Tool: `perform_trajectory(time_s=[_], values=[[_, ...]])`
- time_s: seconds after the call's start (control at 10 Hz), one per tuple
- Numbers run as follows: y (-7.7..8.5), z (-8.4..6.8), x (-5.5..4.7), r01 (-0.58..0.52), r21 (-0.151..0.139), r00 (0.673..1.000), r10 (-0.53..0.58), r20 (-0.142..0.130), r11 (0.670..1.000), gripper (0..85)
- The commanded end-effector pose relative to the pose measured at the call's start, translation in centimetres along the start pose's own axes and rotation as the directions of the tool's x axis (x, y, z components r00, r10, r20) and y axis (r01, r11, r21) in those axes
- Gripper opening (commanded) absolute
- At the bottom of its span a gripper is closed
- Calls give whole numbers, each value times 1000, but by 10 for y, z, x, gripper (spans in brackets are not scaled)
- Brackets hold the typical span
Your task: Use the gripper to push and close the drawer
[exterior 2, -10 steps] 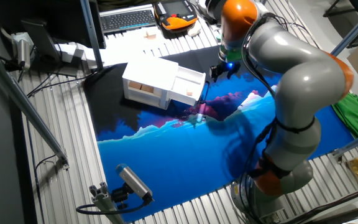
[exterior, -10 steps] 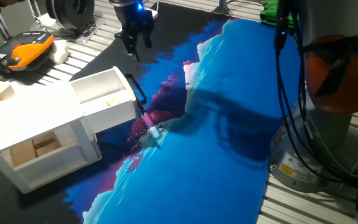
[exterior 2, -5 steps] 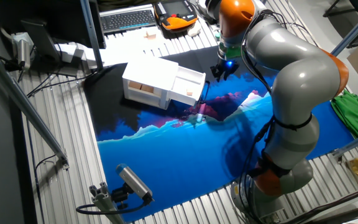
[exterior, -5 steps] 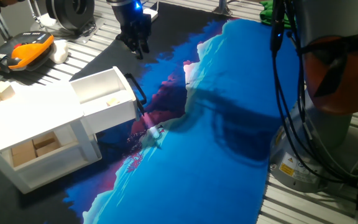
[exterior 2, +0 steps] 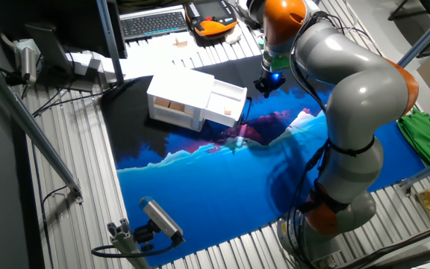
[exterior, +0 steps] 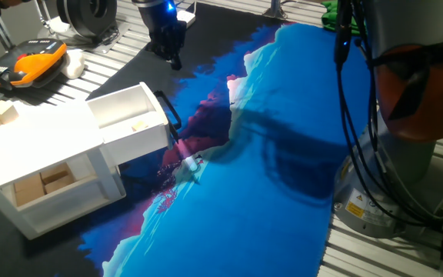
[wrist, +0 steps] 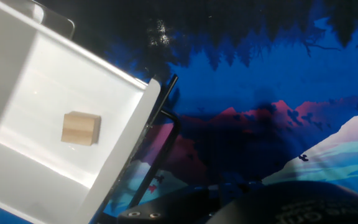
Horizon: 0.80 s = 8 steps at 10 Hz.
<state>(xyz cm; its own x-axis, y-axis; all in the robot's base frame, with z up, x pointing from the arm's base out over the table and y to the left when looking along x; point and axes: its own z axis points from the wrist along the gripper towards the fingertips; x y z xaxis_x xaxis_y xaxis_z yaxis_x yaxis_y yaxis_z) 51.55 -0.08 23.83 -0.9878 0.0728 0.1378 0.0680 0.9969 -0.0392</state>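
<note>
The white drawer (exterior: 129, 115) stands pulled out of the small white cabinet (exterior: 44, 142), its black bar handle (exterior: 172, 114) facing the blue mat. A small wooden block (wrist: 81, 129) lies inside it. My black gripper (exterior: 174, 60), blue light above it, hangs over the dark mat behind and to the right of the drawer, apart from it. Its fingers look pressed together and hold nothing. In the other fixed view the gripper (exterior 2: 263, 87) is just right of the drawer (exterior 2: 226, 101). The hand view shows the drawer (wrist: 17, 93) and handle (wrist: 163, 134) at left.
The cabinet's lower shelf (exterior: 44, 183) holds wooden blocks; another block (exterior: 4, 113) lies on the table behind the cabinet. An orange pendant (exterior: 25, 65) lies behind the cabinet. The grey-and-orange robot base (exterior: 406, 115) with cables stands at right. A blue mountain-print mat (exterior: 268, 192) covers the table.
The gripper's fingers, spread a second ago, have come together. The hand and the arm's upper links have barely moved. The drawer has not moved.
</note>
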Motion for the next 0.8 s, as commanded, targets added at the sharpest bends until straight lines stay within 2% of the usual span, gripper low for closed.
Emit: perform_trajectory(time_s=[0.0,0.4,0.7], values=[[0,0,0,1,0,1000,-1,-1,1000,0],[0,2,0,1,-1,1000,-1,-2,1000,0],[0,16,-4,3,-7,1000,-3,11,1000,0]])
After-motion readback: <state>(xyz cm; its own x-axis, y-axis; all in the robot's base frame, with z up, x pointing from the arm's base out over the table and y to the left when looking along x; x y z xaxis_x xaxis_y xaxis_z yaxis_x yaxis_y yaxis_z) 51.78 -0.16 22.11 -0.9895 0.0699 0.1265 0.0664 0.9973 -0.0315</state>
